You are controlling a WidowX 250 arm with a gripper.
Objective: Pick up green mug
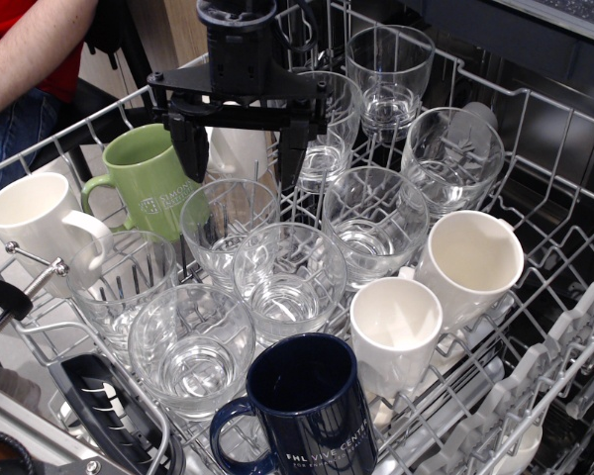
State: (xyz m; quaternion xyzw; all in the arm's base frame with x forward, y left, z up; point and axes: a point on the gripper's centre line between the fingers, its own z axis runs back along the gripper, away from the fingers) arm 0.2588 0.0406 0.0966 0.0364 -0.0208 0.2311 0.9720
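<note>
- Hanging over the back-left part of the dishwasher rack [535,327], the gripper [240,148] is black, w/ a wide crossbar and two dark fingers [190,146] pointing down.
- Fingers spread wide apart; nothing held btwn them. A white item shows in the gap behind, but can't tell what it is.
- Green mug [148,178] sits just left of the gripper's left-hand finger, tilted, opening facing up-left, loop handle on its left side, pale lettering on the side facing the camera. Finger looks v. close to the mug's right edge; can't tell if touching.
- White mug [35,233] at far left of rack, just beside the green mug, handle toward the right.
- Clear glasses fill the middle: one [228,223] right below the gripper, next to the green mug; another [287,277] in front of it; one [190,351] front-left; more toward the back [391,74] and right [450,153].
- Two more white mugs on the right side: one [470,262] tipped w/ opening toward camera, one [396,332] just in front-left of it.
- Navy mug [307,406] w/ white lettering at the front edge, handle to the left.
- Person's arm [30,49] in red top at upper left, outside the rack.
</note>
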